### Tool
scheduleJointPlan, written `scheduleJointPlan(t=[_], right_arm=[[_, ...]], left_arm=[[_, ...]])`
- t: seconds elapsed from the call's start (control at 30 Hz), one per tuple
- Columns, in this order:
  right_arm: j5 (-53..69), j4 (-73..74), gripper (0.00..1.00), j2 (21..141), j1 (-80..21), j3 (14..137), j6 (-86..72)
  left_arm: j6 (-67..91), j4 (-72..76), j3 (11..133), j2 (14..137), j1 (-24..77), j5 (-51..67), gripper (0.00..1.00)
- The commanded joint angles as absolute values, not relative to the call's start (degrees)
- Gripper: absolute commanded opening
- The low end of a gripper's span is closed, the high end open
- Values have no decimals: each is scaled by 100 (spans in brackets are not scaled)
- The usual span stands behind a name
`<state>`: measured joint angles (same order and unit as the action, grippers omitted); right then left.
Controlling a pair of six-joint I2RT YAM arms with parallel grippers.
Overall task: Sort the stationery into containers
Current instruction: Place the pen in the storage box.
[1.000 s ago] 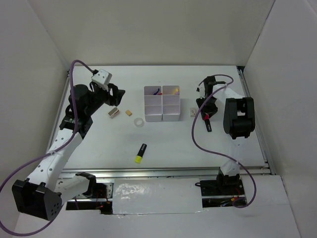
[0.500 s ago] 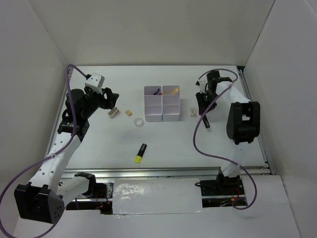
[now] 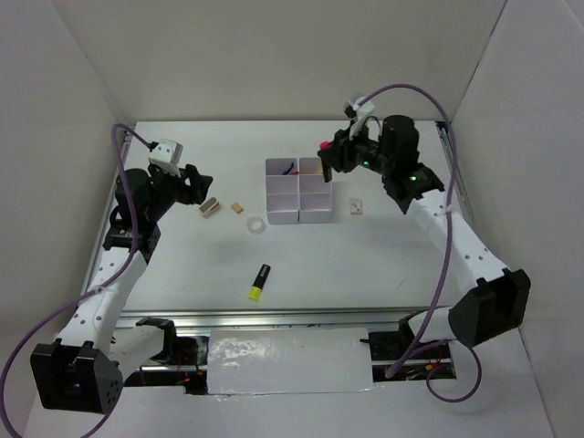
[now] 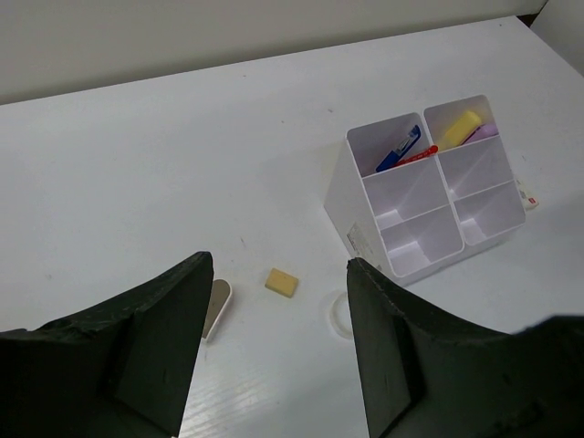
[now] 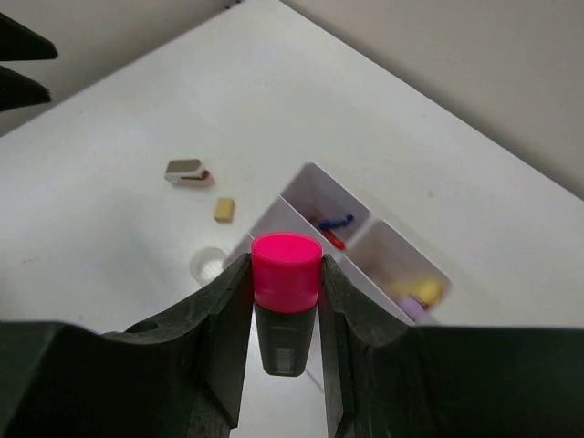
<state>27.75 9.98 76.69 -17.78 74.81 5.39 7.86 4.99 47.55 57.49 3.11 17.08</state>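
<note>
My right gripper is shut on the pink-black highlighter and holds it in the air over the right edge of the white compartment block. The far compartments hold a red pen with a blue item and a pale yellow stick with a lilac tube. My left gripper is open and empty, above the table left of the block. On the table lie the metal clip, tan eraser, clear tape ring and yellow-black highlighter.
A small white card lies right of the block. White walls close in the table on three sides. The arm bases and cables sit at the near edge.
My right arm lifted the pink-black highlighter off the table at the right and swung it left and up toward the block. My left gripper drew back to the left.
</note>
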Motion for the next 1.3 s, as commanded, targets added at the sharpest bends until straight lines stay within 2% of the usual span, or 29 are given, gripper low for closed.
scheduleJointPlan(t=[0.0, 0.17, 0.37, 0.93, 1.27], right_arm=[[2245, -779, 0, 8224, -2415, 7251, 281], [1355, -1904, 0, 8998, -3259, 7128, 369], [818, -2415, 0, 9667, -3638, 7392, 237], [475, -3392, 0, 10406, -3639, 7208, 290], [159, -3648, 9, 10591, -3700, 6996, 475]], left_arm=[[940, 870, 4781, 5660, 246, 1767, 72], [993, 958, 4764, 5643, 229, 1539, 72], [879, 879, 4720, 5537, 202, 1424, 72], [844, 905, 4500, 5519, 106, 1380, 72], [853, 870, 4342, 5397, 88, 1511, 72]])
